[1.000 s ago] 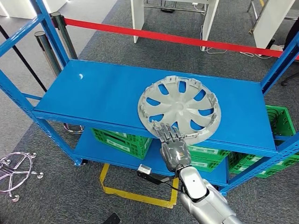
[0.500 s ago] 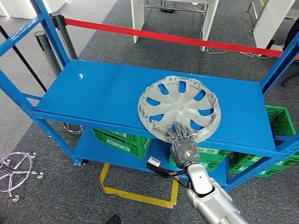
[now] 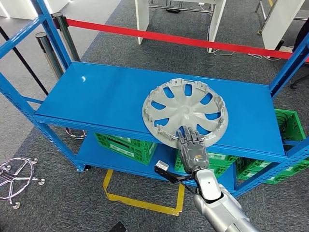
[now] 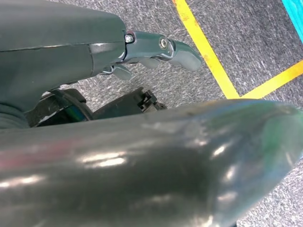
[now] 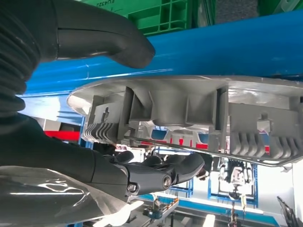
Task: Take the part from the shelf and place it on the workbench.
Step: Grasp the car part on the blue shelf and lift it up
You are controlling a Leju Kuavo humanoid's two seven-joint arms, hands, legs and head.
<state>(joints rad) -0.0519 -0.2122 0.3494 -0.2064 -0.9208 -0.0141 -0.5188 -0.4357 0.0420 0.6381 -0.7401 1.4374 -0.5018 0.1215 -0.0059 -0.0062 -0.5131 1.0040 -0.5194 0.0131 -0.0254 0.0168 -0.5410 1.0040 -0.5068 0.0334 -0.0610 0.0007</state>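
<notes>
A silver hubcap point(image 3: 186, 113) lies flat on the top board of the blue shelf point(image 3: 109, 96), its near rim reaching the board's front edge. My right hand point(image 3: 192, 147) has come up from below and its fingers lie over that near rim. In the right wrist view the hubcap's ribbed rim point(image 5: 171, 101) sits between the thumb point(image 5: 107, 42) and the dark fingers point(image 5: 161, 175), which stay apart without clamping it. My left hand point(image 4: 153, 49) hangs over the grey carpet, holding nothing, with its fingers loosely extended.
Green crates point(image 3: 127, 145) stand on the lower board. A red barrier band point(image 3: 164, 36) on metal posts point(image 3: 47, 48) runs behind the shelf, with white table legs point(image 3: 142, 19) beyond. Yellow tape point(image 3: 138, 203) marks the carpet in front, and a chrome chair base point(image 3: 14, 176) lies at the left.
My right hand has moved to the right and forward, from the front edge below the hubcap to over its near rim. The hubcap has not moved.
</notes>
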